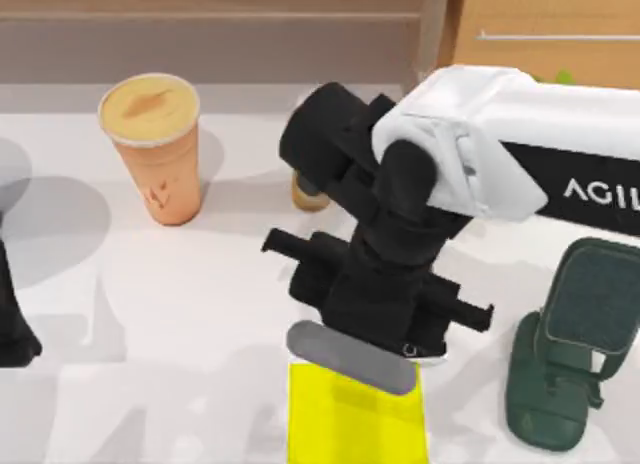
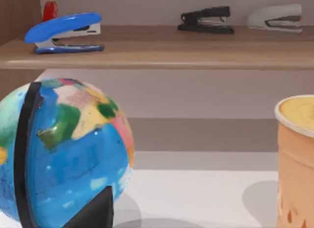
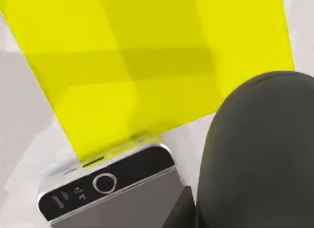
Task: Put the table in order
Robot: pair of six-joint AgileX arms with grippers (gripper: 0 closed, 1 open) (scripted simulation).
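Reaching in from the right side of the top view, the right arm [image 1: 520,169] carries a white shell over a black forearm panel that reads "AGIL" in white letters before the frame cuts it off. Its black wrist hangs over the middle of the table [image 1: 200,314], the broad white tabletop that spreads under every item. The right gripper [image 1: 375,339] sits low, just above a grey slab-shaped device [image 1: 350,357] that lies tilted across the far edge of a bright yellow mat [image 1: 355,419]. How its fingers stand cannot be told, since the wrist body covers them from above.

From the right wrist view, the grey device [image 3: 110,188] shows a silver rim, a small ring-shaped mark and tiny white symbols too small to read; its end touches the yellow mat [image 3: 147,61]. A dark rounded shape [image 3: 260,154] fills the near corner there.

A tan paper cup [image 1: 152,149] with a cream-coloured top stands upright toward the back left of the table, bearing a small darker mark on its side that cannot be read. A dark green bag-like item [image 1: 570,344] lies at the right. A small tan object [image 1: 305,194] peeks out behind the wrist.

The left arm [image 1: 15,314] is parked at the left edge. Its wrist view shows a blue globe [image 2: 64,154] in a black frame, the cup [image 2: 297,159] beside it, and a brown wooden shelf [image 2: 162,53] holding a blue stapler [image 2: 66,31], a black stapler [image 2: 206,19] and a pale grey stapler [image 2: 274,16].
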